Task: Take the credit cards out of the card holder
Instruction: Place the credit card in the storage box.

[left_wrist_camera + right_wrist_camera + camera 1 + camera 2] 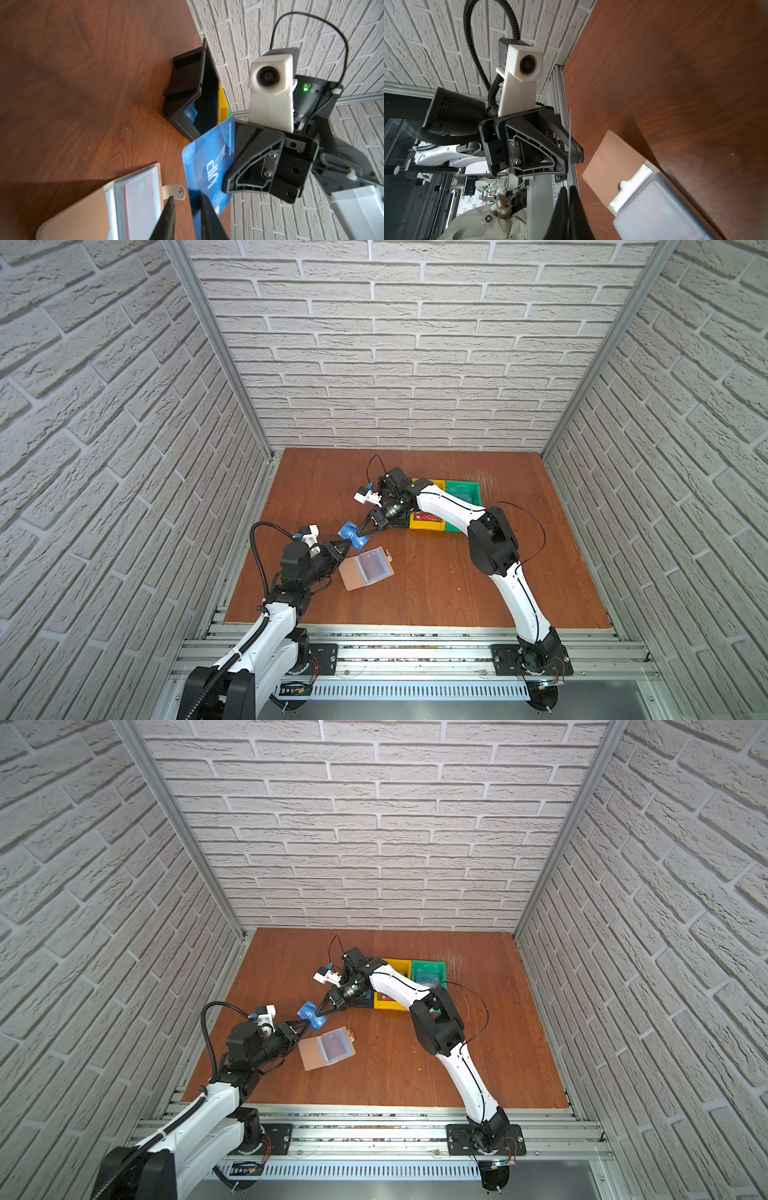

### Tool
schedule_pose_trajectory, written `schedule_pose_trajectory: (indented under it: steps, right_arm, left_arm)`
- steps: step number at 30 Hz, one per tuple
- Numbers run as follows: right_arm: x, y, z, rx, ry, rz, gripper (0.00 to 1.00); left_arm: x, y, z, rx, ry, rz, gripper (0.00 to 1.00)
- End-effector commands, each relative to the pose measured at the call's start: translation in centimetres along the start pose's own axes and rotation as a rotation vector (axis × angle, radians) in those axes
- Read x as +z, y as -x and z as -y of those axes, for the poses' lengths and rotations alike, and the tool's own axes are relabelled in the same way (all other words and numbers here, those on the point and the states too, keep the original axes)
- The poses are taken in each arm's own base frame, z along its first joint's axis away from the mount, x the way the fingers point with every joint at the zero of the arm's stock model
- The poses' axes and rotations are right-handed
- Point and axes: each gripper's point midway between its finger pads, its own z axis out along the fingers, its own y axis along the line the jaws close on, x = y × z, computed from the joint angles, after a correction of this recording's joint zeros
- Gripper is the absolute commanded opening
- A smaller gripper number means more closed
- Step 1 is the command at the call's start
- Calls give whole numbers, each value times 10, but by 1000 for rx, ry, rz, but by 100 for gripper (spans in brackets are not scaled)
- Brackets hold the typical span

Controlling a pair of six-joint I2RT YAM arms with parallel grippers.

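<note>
Right pincer [568, 188] clamps an edge-on credit card [569, 124]; left pincer [572, 160] straddles it, jaws parted; card holder [612, 158] lies open on the worktop [675, 62].

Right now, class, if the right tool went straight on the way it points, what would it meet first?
The left tool, most likely: it faces the right tool head on, with only the blue card that the right tool grips between them. Depth is hard to judge.

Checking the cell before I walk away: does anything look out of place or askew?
Nothing spilled or damaged. The blue card hangs in mid-air, pinched by the right claw, its other end between the parted fingers of the left claw. The card holder lies open, askew to the table edge, a reddish card in its sleeve.
</note>
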Motion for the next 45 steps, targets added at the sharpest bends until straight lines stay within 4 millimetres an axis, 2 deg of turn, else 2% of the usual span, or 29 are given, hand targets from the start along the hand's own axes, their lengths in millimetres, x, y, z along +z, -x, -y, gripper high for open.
schedule_pose_trajectory:
  steps: [1, 5, 11, 16, 21, 32, 45]
  right_arm:
    - [-14, -2, -33, -109, 23, -2, 5]
    - [-28, -6, -27, -184, -107, -31, 6]
    - [-70, -2, -16, -336, -361, -76, 5]
    - [-114, 3, 21, -515, -734, -182, 6]
    - [-143, 7, 52, -555, -955, -260, 5]
    - [-147, 24, 73, -643, -1007, -273, 5]
    - [-134, 31, 103, -643, -1003, -289, 5]
  left_arm:
    - [-3, -1, -2, 36, 19, 5, 25]
    - [-5, -2, -3, 40, 36, 1, 27]
    - [-3, -3, -8, 36, 64, -18, 28]
    - [5, -9, -16, 19, 106, -75, 28]
    - [11, -14, -22, 15, 143, -113, 28]
    - [23, -19, -28, 13, 166, -149, 28]
    - [31, -20, -36, 11, 182, -166, 28]
